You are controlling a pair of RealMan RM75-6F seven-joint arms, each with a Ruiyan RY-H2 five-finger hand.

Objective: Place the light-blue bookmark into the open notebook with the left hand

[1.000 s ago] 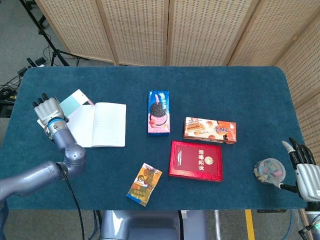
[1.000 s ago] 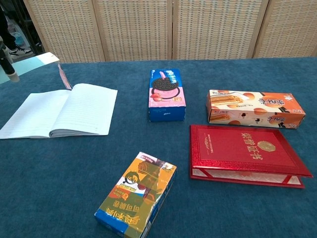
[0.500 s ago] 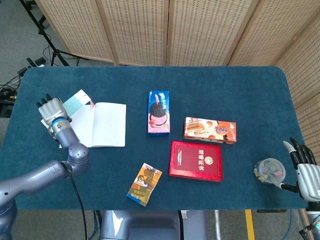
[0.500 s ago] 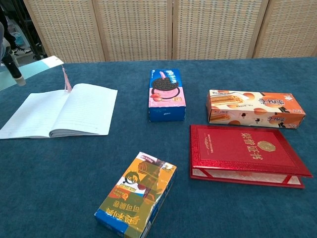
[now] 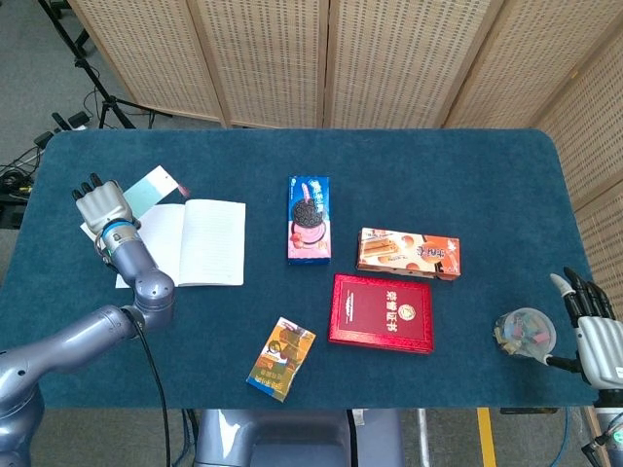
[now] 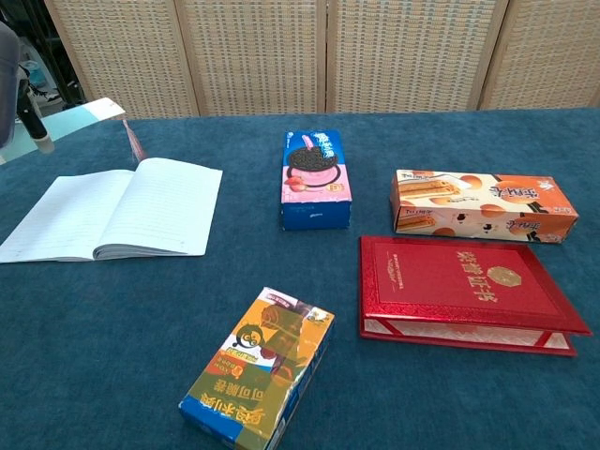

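Observation:
The open notebook (image 5: 190, 243) lies flat on the blue table at the left, its lined pages up; it shows in the chest view too (image 6: 112, 208). My left hand (image 5: 101, 207) hovers just past the notebook's far left corner and holds the light-blue bookmark (image 5: 151, 187) by one end. In the chest view the bookmark (image 6: 82, 113) hangs above the table behind the notebook, its pink tassel (image 6: 134, 142) dangling; only a fingertip of that hand (image 6: 36, 133) shows there. My right hand (image 5: 594, 331) hovers open at the table's near right edge, holding nothing.
A blue cookie box (image 5: 310, 219), an orange biscuit box (image 5: 408, 253) and a red book (image 5: 382, 312) fill the middle. A small colourful box (image 5: 280, 358) lies near the front edge. A clear cup (image 5: 524, 333) stands next to my right hand.
My left hand has carried the bookmark a little to the right, toward the notebook's far edge. The tassel swings with it. The right hand has stayed still.

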